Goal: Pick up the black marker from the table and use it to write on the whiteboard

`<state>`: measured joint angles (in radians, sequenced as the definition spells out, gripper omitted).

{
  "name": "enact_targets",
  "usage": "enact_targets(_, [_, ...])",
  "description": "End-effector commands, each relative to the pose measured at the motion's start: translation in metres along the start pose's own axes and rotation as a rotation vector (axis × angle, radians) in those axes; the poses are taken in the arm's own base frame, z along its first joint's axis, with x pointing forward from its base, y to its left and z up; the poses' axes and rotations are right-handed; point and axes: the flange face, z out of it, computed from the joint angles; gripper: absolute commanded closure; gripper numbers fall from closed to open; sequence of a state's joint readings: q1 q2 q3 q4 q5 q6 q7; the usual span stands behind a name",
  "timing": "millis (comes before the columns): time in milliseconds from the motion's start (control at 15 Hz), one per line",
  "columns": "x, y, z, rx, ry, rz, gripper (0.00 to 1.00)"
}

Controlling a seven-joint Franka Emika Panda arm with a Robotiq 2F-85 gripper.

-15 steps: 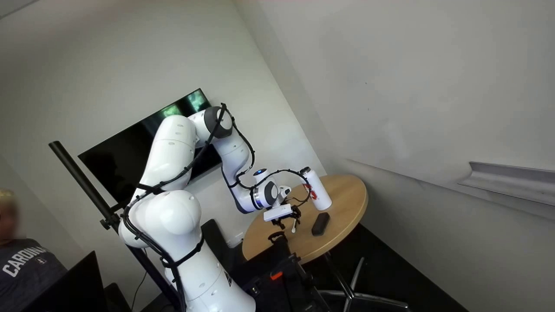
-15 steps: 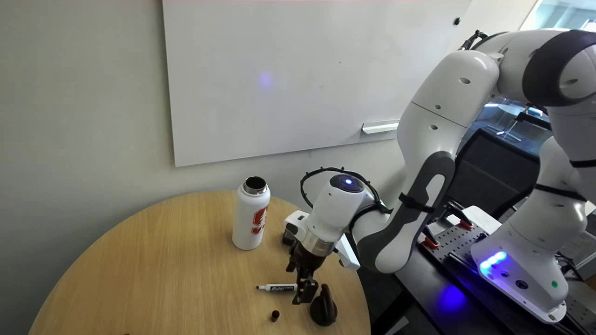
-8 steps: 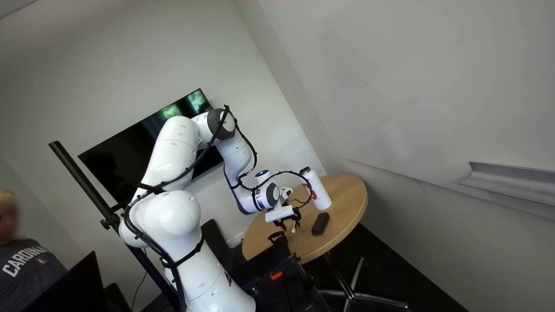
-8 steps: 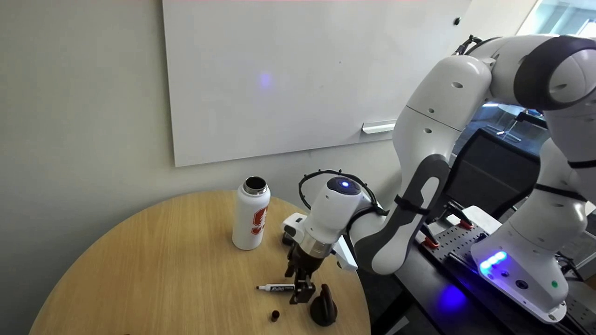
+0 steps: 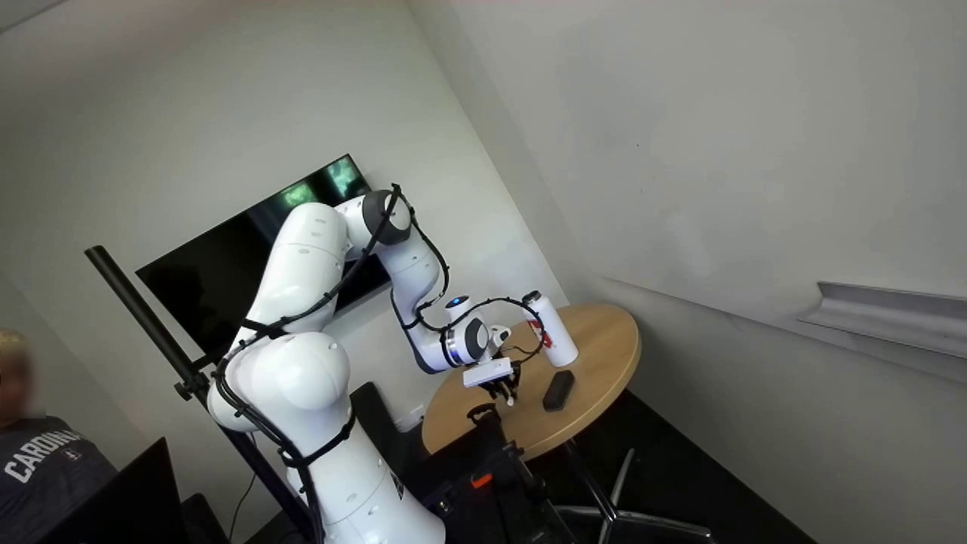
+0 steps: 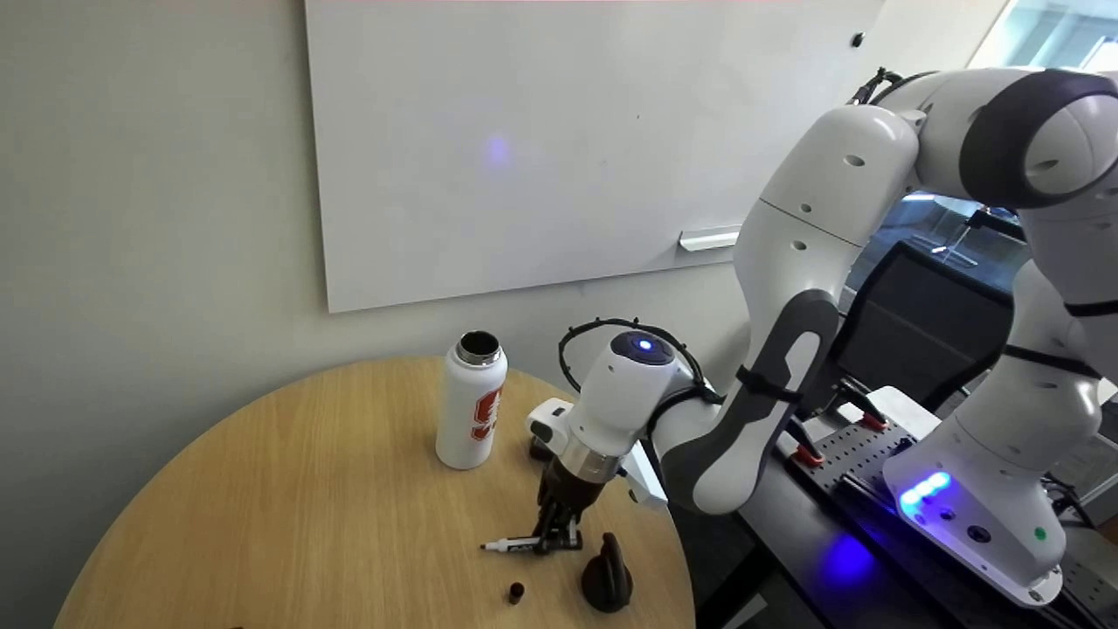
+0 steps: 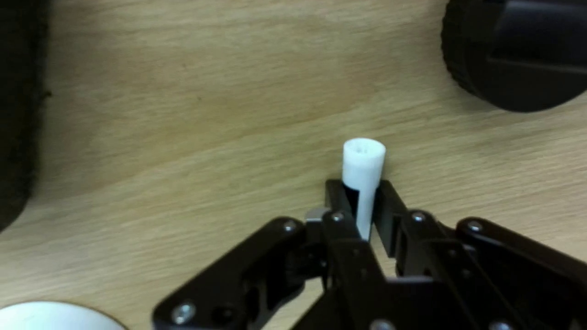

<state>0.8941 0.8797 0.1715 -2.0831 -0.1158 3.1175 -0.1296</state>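
Here we are, dead centre of the wrist view: the black robotic gripper (image 7: 361, 201) stands narrow, its two dark fingers (image 7: 389, 215) clamped on either side of a slim white marker with a black label (image 7: 364, 161), one pale end poking out past the fingertips. In an exterior view, lower middle of the frame, the marker's dark tip points left, low over a round table with a light-brown wooden top (image 6: 288, 489); whether the barrel touches the wood, I cannot tell. Nearer the bottom edge there sits a short, dark cylinder (image 6: 516, 593), and to its right a round black piece with a raised ridge (image 6: 605, 581). Up and to the left of the gripper, a white bottle with red print (image 6: 463, 406) stands upright on the table. Top of the frame, the large, smooth whiteboard (image 6: 559, 140) spreads across the pale wall (image 6: 166, 201), well apart from the marker. And in an exterior view, a dark oblong block (image 5: 559, 390) lies on the tabletop, lower right of centre, with the white jointed arm (image 5: 298, 370) to its left.
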Motion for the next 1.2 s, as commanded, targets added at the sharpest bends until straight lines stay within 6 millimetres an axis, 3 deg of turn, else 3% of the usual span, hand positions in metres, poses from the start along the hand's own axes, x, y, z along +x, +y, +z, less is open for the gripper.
enact_targets(0, [0.001, 0.002, -0.003, -0.001, 0.005, -0.006, 0.95])
enact_targets(67, [0.0, 0.002, -0.005, -0.008, 0.002, -0.002, 0.95])
enact_targets(333, [-0.005, 0.002, -0.044, -0.062, 0.012, -0.004, 0.95])
enact_targets(800, [-0.034, -0.002, -0.141, -0.163, -0.009, 0.05, 0.95])
enact_targets(1133, [-0.04, 0.023, -0.208, -0.318, 0.026, 0.22, 0.95])
